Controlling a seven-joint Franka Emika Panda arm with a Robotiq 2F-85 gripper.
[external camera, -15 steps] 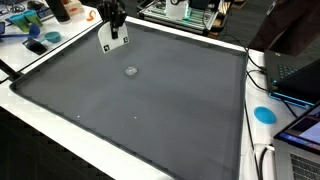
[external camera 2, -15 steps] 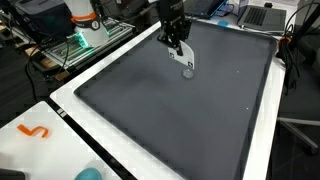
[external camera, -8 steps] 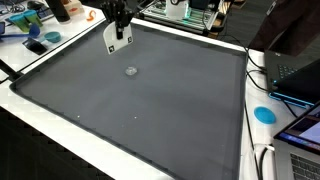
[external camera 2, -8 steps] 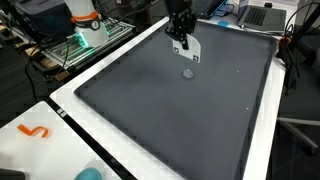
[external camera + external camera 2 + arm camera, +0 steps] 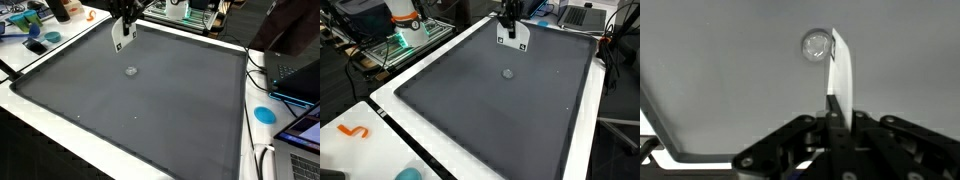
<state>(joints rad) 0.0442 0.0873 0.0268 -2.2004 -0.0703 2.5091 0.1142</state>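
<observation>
My gripper (image 5: 125,22) (image 5: 510,20) hangs above the far part of a dark grey mat (image 5: 150,110) (image 5: 490,110), shut on a thin white card (image 5: 124,36) (image 5: 513,38) that dangles below the fingers. In the wrist view the card (image 5: 841,75) stands edge-on, pinched between the black jaws of the gripper (image 5: 838,113). A small round clear disc (image 5: 131,71) (image 5: 507,73) (image 5: 816,44) lies flat on the mat, below the card and apart from it.
A white table border (image 5: 390,120) frames the mat. Beside it are a blue round object (image 5: 264,114), a laptop (image 5: 298,72) with cables, an orange piece (image 5: 355,131) and another laptop (image 5: 582,14). Cluttered benches stand beyond the far edge.
The gripper has lifted the white card up and away from the disc, toward the mat's far edge. The disc has stayed in place.
</observation>
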